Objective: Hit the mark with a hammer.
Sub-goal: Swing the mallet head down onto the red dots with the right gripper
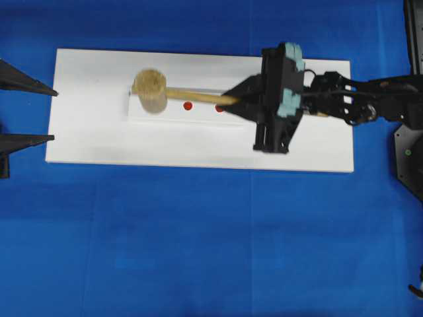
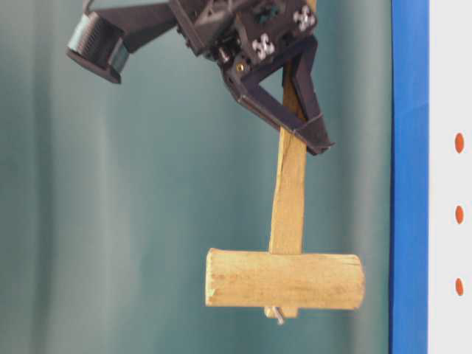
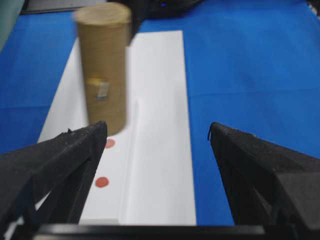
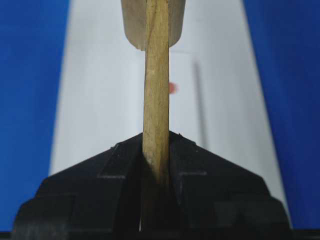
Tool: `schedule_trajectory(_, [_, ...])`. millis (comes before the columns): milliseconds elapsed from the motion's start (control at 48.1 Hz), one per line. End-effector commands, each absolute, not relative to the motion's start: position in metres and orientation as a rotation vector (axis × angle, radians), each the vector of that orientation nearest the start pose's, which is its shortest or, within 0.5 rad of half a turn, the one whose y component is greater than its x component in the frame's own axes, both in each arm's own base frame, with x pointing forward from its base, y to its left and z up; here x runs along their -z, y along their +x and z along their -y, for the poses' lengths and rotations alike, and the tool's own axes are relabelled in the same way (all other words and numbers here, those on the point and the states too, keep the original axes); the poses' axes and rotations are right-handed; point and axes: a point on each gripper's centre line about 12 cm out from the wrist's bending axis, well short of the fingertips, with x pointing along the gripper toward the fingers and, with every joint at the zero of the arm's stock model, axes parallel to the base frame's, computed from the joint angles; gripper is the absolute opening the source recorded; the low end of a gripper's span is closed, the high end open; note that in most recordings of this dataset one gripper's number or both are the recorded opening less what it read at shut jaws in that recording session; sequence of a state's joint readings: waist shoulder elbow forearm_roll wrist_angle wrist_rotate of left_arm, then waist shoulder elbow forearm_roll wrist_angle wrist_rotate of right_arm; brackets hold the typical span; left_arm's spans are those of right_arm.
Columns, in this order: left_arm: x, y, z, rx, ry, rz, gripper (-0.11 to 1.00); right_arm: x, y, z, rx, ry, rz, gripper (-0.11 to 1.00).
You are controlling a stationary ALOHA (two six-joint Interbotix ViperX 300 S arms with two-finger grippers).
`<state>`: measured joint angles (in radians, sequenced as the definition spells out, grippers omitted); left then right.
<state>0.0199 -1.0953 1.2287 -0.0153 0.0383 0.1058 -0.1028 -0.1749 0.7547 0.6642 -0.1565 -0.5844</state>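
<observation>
The right gripper (image 1: 232, 100) was clamped on the handle of the hammer (image 1: 151, 90), its two black jaws pressed against opposite faces of the thin squared shaft, as the right wrist view confirmed (image 4: 156, 150). The hammer was carried clear of the surface: in the table-level view its cylindrical head (image 2: 285, 279) stood apart from the white board (image 2: 450, 88). Seen from overhead, the head lay over the left end of the raised white strip (image 1: 198, 113), with two red dots (image 1: 188, 105) visible to its right on the strip. Which of the dots was the mark could not be told; in the overhead view one dot was hidden under the head. The left gripper (image 1: 30, 112) was spread wide and empty at the board's left edge, its fingers (image 3: 60, 160) framing the strip and the blurred hammer head beyond
</observation>
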Motion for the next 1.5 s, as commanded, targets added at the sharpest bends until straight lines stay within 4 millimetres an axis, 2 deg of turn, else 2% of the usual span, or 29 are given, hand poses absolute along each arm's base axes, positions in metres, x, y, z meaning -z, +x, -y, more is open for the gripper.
schedule_trajectory(0, [-0.259,0.177,-0.004,-0.013,0.085,-0.171,0.8,-0.234,0.365,0.059,0.24,0.075,-0.398,0.02])
schedule_trajectory(125, [-0.259,0.177,-0.004,-0.013,0.085,-0.173,0.8,-0.234,0.365,0.066,0.256,0.076,-0.398,0.02])
schedule_trajectory(416, [-0.259,0.177,-0.004,-0.015,0.085,-0.171,0.8,-0.231,0.366,0.065,0.256,0.086,-0.406,0.02])
schedule_trajectory(540, [-0.258,0.176,-0.004,-0.013,0.087,-0.173,0.8,-0.209,0.375,0.061,0.252,0.101,-0.46,0.02])
schedule_trajectory(707, [-0.258,0.176,-0.004,-0.015,0.087,-0.171,0.8,-0.163,0.385,0.062,0.268,0.142,-0.578,0.02])
schedule_trajectory(831, [-0.258,0.176,-0.004,-0.013,0.085,-0.171,0.8,-0.153,0.386,0.062,0.264,0.154,-0.61,0.02])
schedule_trajectory(1018, [-0.258,0.176,-0.004,-0.013,0.085,-0.171,0.8,-0.165,0.382,0.063,0.267,0.151,-0.58,0.02])
schedule_trajectory(1143, [-0.258,0.176,-0.004,-0.015,0.085,-0.171,0.8,-0.191,0.375,0.063,0.265,0.14,-0.51,0.02])
schedule_trajectory(1288, [-0.258,0.177,-0.004,-0.013,0.085,-0.173,0.8,-0.217,0.354,0.059,0.263,0.134,-0.439,0.02])
schedule_trajectory(1475, [-0.259,0.177,-0.004,-0.014,0.085,-0.166,0.8,-0.219,0.323,0.056,0.284,0.127,-0.402,0.02])
